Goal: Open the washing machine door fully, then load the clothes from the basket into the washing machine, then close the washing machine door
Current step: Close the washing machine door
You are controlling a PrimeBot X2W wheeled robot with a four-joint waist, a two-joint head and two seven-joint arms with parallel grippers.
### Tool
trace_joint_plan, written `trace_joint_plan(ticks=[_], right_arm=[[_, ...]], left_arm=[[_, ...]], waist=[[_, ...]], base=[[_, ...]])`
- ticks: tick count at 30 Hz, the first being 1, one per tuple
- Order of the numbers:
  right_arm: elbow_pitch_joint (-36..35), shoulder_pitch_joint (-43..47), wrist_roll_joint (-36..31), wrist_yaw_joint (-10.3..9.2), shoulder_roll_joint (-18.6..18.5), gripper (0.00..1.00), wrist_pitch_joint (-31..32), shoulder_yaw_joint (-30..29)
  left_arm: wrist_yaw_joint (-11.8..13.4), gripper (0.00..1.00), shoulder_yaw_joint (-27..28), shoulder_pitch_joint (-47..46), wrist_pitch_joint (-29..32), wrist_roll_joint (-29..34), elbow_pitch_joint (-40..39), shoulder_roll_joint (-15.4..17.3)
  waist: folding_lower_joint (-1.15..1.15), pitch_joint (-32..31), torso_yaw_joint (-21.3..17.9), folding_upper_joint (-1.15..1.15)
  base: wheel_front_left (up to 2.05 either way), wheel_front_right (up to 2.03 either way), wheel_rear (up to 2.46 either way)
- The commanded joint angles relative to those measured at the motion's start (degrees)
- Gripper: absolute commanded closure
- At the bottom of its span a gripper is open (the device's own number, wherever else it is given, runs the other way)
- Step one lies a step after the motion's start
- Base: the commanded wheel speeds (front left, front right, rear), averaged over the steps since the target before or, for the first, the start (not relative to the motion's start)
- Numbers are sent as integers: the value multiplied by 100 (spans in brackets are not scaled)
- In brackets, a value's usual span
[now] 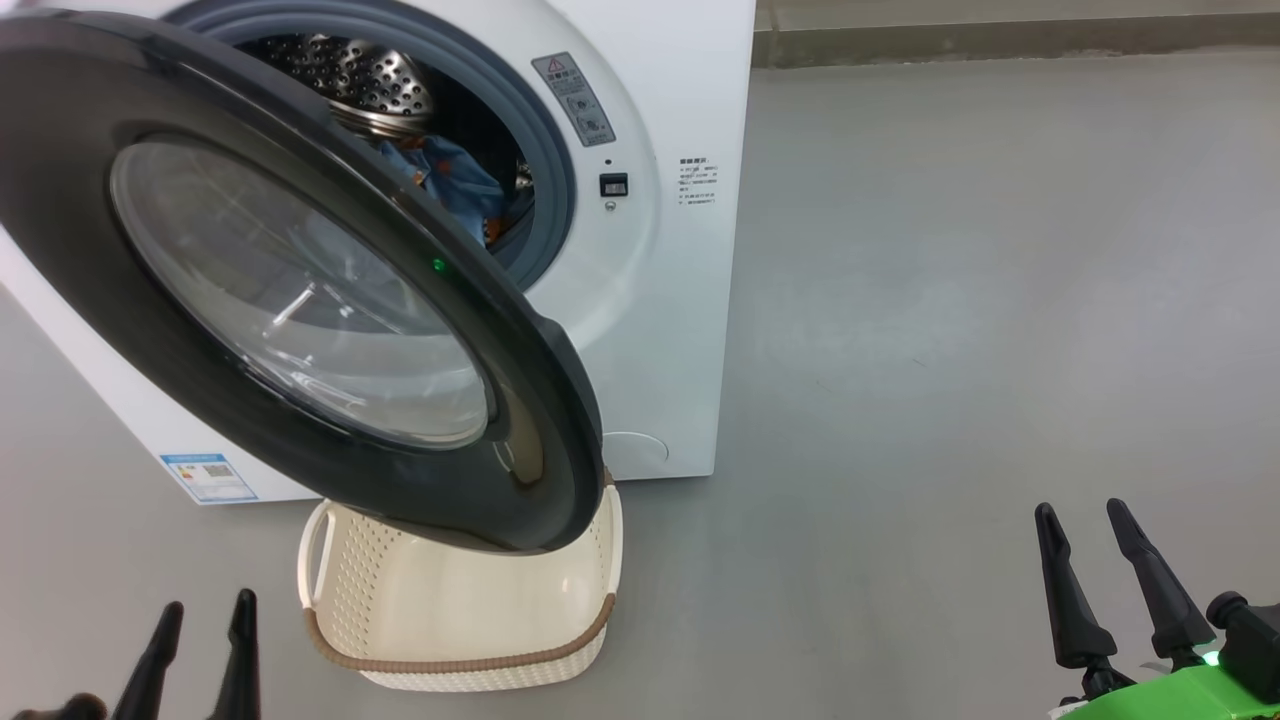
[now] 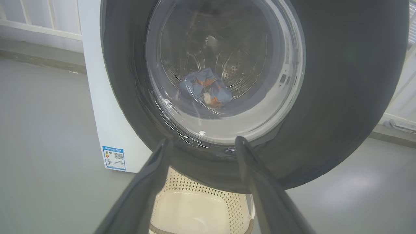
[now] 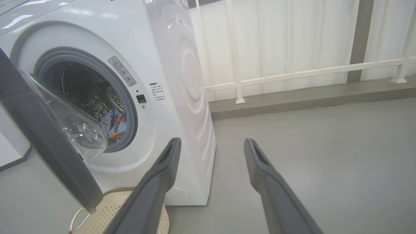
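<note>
Straight ahead of your left gripper (image 1: 209, 600), the large round glossy black washing machine door (image 1: 300, 290) hangs half-swung, its outer face toward that gripper; the right gripper (image 1: 1079, 505) sits well apart. Both are spread and empty. Inside the steel drum (image 1: 380, 80) lie light blue printed clothes (image 1: 450, 180).

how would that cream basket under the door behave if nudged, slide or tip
The basket looks empty, with perforated plastic walls, so it is probably light and would likely slide on the smooth floor rather than tip. Its low, wide shape should keep it upright. The door overhangs it, so a straight lift might bump.
</note>
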Motion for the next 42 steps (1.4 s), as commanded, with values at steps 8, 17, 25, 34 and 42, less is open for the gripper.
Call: trace_joint_plan(ticks=[8,17,25,34,42], right_arm=[[-30,-12,-32,32,-109,0,-46,27],[23,11,-51,32,-62,0,-46,7],[26,10,-63,32,-38,0,-46,-23],[15,12,-63,32,-45,0,-46,-19],[-28,-134,-29,32,-82,100,-46,229]], left_arm=[[-11,0,705,65,-77,1009,-477,-272],[-11,0,782,202,-77,1306,-536,-485],[-11,0,756,183,-77,1359,-505,-502],[-11,0,701,169,-77,1365,-526,-481],[-11,0,638,179,-77,1356,-538,-527]], waist=[[0,5,-100,0],[0,23,-183,0],[0,37,-197,0],[0,22,-184,0],[0,22,-133,0]], base=[[0,0,0],[0,0,0],[0,0,0],[0,0,0],[0,0,0]])
